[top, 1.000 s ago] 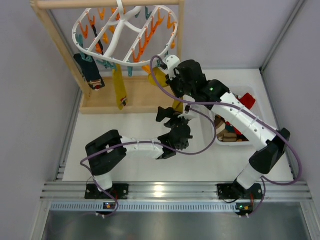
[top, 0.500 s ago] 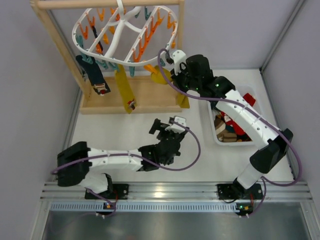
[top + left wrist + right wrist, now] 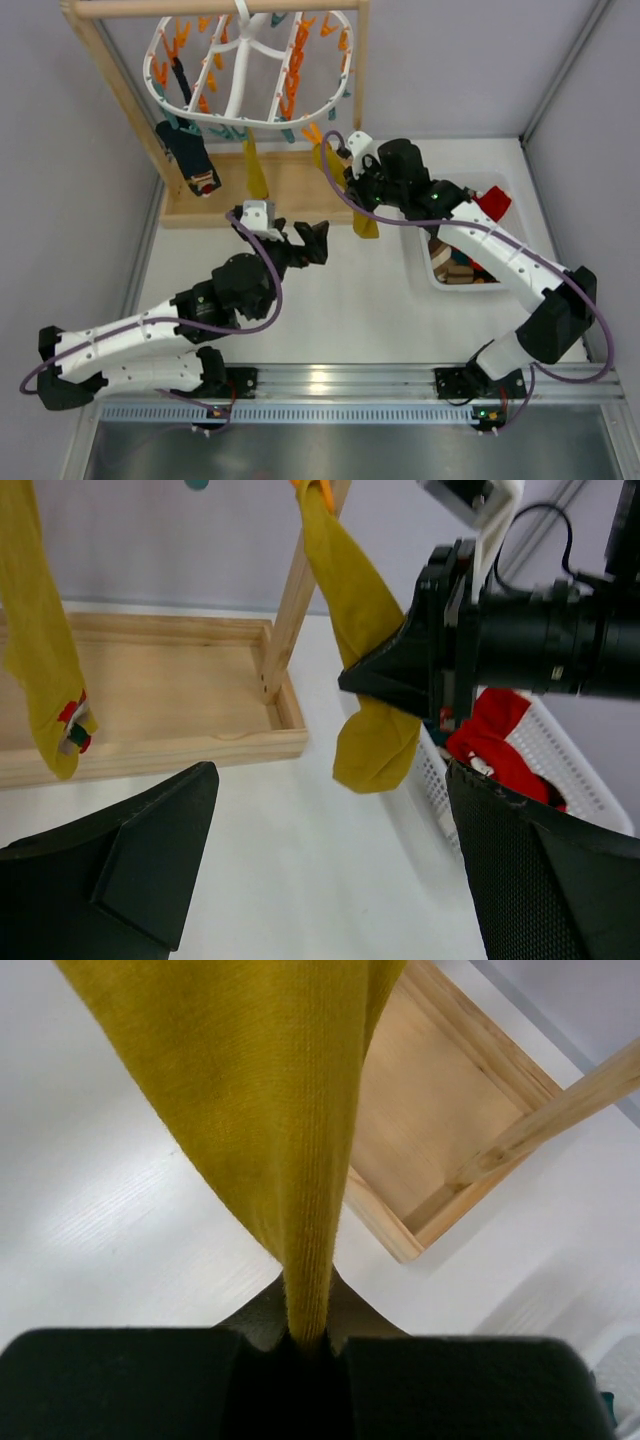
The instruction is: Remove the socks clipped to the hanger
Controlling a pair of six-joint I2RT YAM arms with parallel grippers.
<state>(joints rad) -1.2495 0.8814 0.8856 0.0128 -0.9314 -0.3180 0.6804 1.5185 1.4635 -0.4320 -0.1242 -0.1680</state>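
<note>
Left gripper (image 3: 335,880): spread wide, empty, near the sock and facing it. Right gripper (image 3: 310,1345): pinched on the lower part of a limp mustard-yellow sock (image 3: 365,680). Hangs upright from an orange clip (image 3: 318,490) under the white plastic oval hanger (image 3: 240,100). Calls, likely, for a downward pull; white table (image 3: 300,810) bare below, wooden post (image 3: 295,590) just behind, white mesh basket (image 3: 570,780) beside.

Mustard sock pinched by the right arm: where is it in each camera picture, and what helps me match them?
Top external: pinched sock hangs at centre, by the wooden base's right end.
Left wrist: sock at upper centre, right of the base's corner post.
Right wrist: sock fills the top centre, narrowing into the right end effector; base upper right.
Shared landmark: the wooden base.
</note>
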